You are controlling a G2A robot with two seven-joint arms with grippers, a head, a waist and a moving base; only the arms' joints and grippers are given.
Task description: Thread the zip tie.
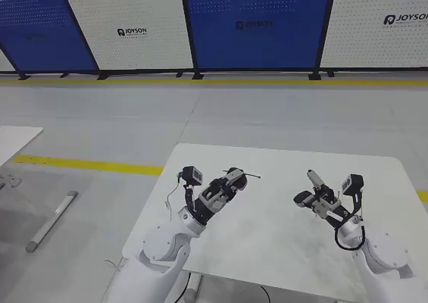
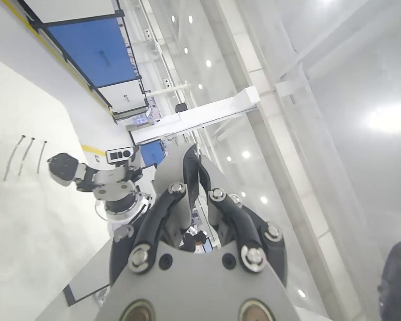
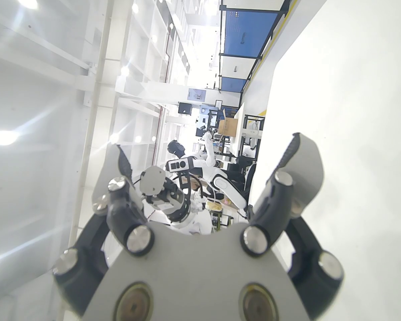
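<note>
– Top view, left of centre: the left end effector [image 1: 232,179] is pressed closed, and a thin dark strand that I take for the zip tie [image 1: 251,176] juts from its tip toward the middle of the frame. How will it handle?

– Very light, I'd judge. It should be springy along its length yet easy to bend, and the plastic slick. A pinch close to the free end should keep the tip steady. Gripped far back, it would likely droop and wander.

– And the other arm?

– Right wrist view has the right end effector [image 3: 210,150] wide open with nothing between its fingers. In the top view it sits right of centre, well apart from the left one, over the white surface [image 1: 274,250].

– How does the tie look?

– Slim, dark and nearly straight. It's too small to tell head from tail. At the left edge of the left wrist view, three more zip ties [image 2: 26,155] lie side by side on the surface near the right end effector. Each is a narrow grey strip with a small dark head at its upper end.
</note>
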